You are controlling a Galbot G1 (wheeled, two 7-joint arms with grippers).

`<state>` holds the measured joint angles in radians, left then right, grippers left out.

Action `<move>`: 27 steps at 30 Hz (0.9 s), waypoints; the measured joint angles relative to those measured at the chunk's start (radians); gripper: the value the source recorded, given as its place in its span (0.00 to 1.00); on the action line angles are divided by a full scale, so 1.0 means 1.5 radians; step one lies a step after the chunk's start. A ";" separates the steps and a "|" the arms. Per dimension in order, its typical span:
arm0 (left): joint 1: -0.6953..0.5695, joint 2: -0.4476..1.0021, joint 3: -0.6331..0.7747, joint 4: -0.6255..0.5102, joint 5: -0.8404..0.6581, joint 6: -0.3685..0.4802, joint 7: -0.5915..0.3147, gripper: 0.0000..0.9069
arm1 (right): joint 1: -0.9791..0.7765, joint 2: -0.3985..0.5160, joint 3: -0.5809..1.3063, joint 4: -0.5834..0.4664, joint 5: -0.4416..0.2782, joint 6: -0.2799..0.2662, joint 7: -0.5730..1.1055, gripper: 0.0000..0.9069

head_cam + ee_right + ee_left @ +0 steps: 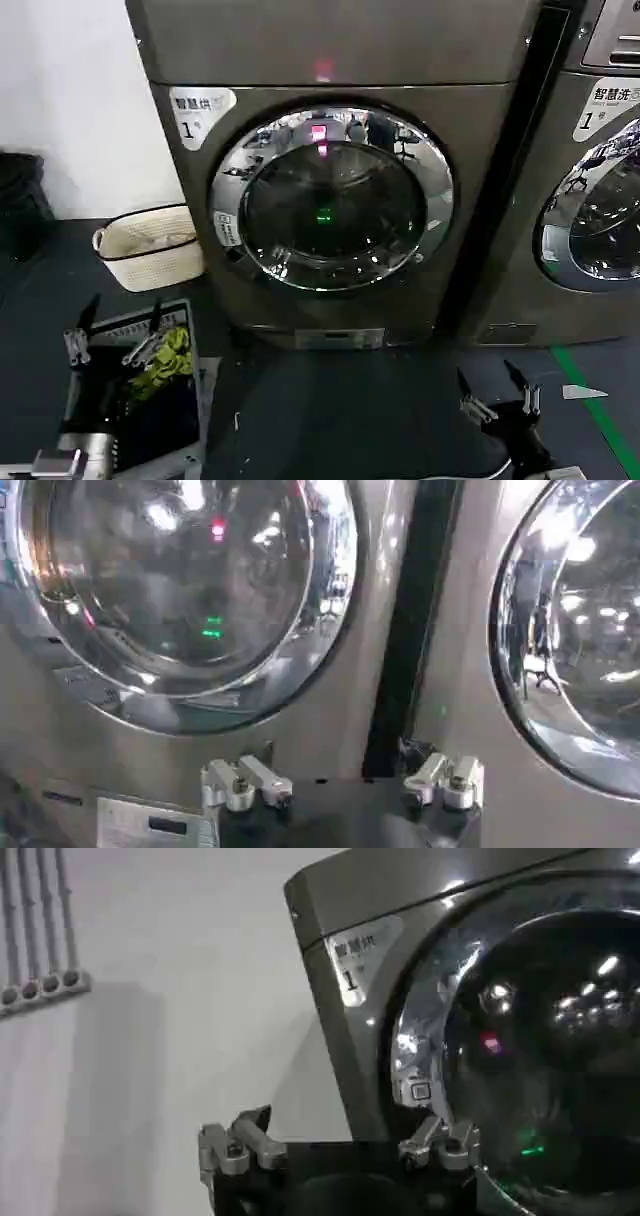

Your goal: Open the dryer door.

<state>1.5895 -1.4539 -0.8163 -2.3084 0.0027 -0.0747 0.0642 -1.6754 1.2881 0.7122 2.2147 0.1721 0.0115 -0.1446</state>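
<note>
Both grippers — left gripper and right gripper — hang with fingers spread, holding nothing, below and well apart from the dryer door. It sits flush in the dryer's front, unopened — the whole task remains.

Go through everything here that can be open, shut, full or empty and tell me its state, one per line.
dryer door: shut, flush with the front.
second machine's door: shut.
left tool: open, holding nothing, low at the left.
right tool: open, holding nothing, low at the right.
basket: on the floor, contents unclear.
</note>
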 joint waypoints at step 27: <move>0.019 -0.006 0.001 -0.032 0.025 0.011 0.000 1.00 | 0.509 -0.226 -0.393 -0.144 0.118 -0.044 -0.003 1.00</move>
<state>1.6182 -1.4628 -0.8141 -2.3560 0.0396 -0.0584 0.0635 -0.9115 0.9486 0.1223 1.9991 0.3488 -0.0541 -0.1495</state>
